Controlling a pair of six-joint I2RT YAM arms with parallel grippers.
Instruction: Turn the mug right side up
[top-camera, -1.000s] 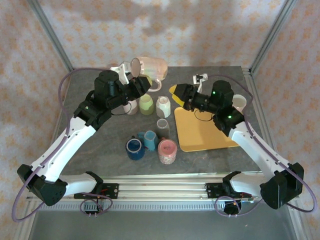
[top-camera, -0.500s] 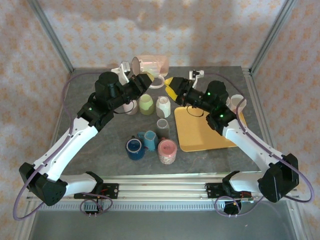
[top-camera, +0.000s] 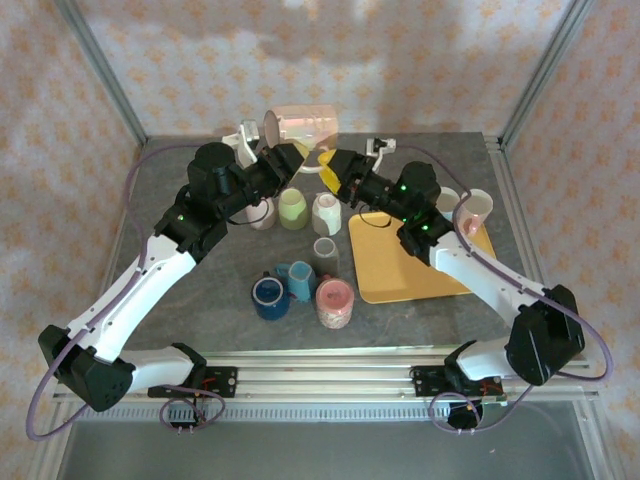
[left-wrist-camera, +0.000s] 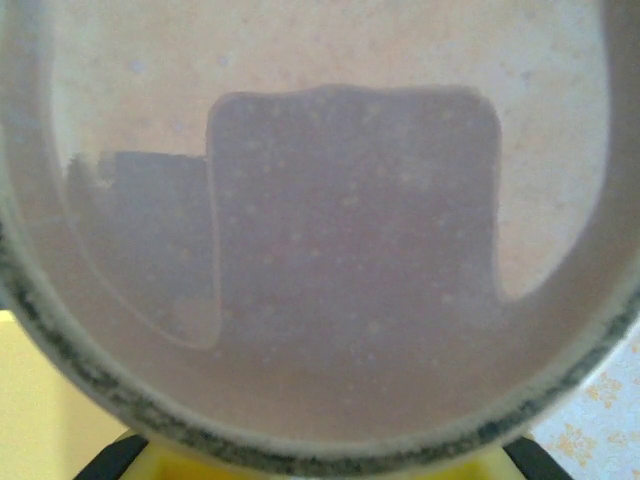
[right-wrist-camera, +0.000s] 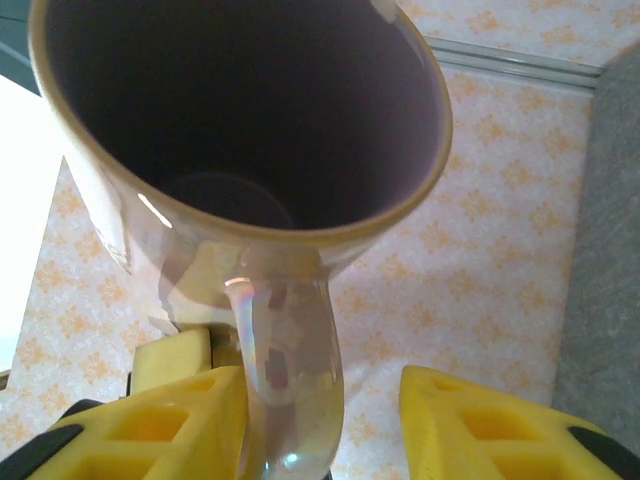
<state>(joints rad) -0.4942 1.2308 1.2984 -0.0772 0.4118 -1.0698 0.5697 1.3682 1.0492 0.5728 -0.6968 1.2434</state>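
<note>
Several pink mugs (top-camera: 303, 124), one yellow tray (top-camera: 400, 262).

Top camera overlooks table (top-camera: 400, 320); both wrist cameras hug the mug (top-camera: 300, 124)

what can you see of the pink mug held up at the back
The pink mug is pale, glossy, ceramic-looking, with a dark purplish inside and a tan rim. It lies on its side in the air above the back of the table. The left gripper grips it from below. Its looped handle sits between the open fingers of the right gripper, close against one, clear of the other.
</note>
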